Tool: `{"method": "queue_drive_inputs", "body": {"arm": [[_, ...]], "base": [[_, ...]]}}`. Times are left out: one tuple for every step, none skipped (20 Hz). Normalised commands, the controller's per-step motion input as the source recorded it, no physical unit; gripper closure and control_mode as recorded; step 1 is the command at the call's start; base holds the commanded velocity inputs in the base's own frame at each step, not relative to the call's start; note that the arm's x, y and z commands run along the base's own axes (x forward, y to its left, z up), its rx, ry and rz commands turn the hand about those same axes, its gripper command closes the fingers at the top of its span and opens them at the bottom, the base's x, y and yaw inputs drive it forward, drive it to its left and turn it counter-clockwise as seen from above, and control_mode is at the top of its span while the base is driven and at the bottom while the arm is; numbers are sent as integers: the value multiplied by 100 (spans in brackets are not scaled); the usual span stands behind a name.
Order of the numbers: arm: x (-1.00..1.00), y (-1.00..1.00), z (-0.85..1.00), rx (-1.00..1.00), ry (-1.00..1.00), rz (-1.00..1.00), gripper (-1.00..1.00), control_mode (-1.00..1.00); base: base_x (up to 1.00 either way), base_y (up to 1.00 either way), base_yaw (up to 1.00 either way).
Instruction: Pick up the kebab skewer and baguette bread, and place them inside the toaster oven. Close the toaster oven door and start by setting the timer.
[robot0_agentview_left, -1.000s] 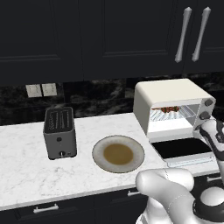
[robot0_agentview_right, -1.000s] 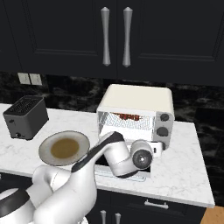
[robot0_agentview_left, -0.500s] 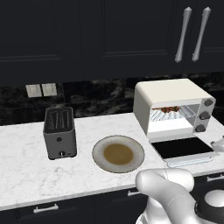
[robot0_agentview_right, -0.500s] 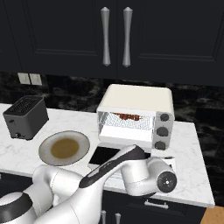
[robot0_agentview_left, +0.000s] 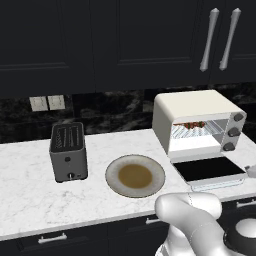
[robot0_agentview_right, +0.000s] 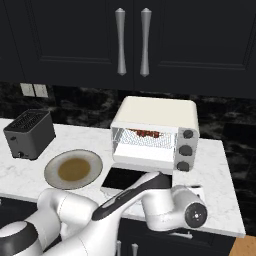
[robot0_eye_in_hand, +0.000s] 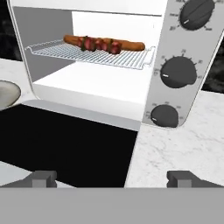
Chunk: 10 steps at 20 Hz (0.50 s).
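Note:
The toaster oven (robot0_eye_in_hand: 175, 52) stands open, a cream-white box (robot0_agentview_left: 197, 112) (robot0_agentview_right: 155, 115) with three dark knobs down its right side. On its wire rack (robot0_eye_in_hand: 87, 54) lie the baguette bread (robot0_eye_in_hand: 133, 45) and, in front of it, the kebab skewer (robot0_eye_in_hand: 98, 44) with dark red chunks. The toaster oven door (robot0_eye_in_hand: 65, 144) is folded down flat, its dark glass (robot0_agentview_left: 207, 169) facing up. My gripper (robot0_eye_in_hand: 111, 178) is open with nothing between its fingers, low at the door's front right corner and facing the knobs.
An empty round plate (robot0_agentview_left: 135, 175) (robot0_agentview_right: 73, 169) sits left of the door on the white marble counter (robot0_agentview_left: 30, 195). A grey two-slot toaster (robot0_agentview_left: 68, 151) stands farther left. My arm (robot0_agentview_right: 150, 200) crosses the counter's front edge over the door.
My hand has dropped lower and drawn back toward the counter's front edge, away from the oven's opening. The food, door and plate have not moved.

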Motion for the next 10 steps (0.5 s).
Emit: {"method": "queue_drive_inputs", "body": {"arm": [[-29, 0, -27, 0, 13, 0, -100, -100], [-26, 0, -24, 0, 13, 0, -100, -100], [-32, 0, -27, 0, 15, 0, -100, -100], [-34, 0, -26, 0, 15, 0, -100, -100], [-26, 0, -27, 0, 13, 0, -100, -100], [-16, 0, -28, 0, 9, 0, -100, -100], [-14, 0, -31, 0, 8, 0, -100, -100], [-7, 0, -36, 0, 5, 0, -100, -100], [-2, 0, -44, 0, 1, 1, -100, -100], [-8, 0, -43, 1, 2, 2, -100, -100]], "base": [[0, 0, 0], [0, 0, 0], [0, 0, 0], [0, 0, 0], [0, 0, 0], [0, 0, 0], [0, 0, 0], [0, 0, 0], [0, 0, 0], [0, 0, 0]]}}
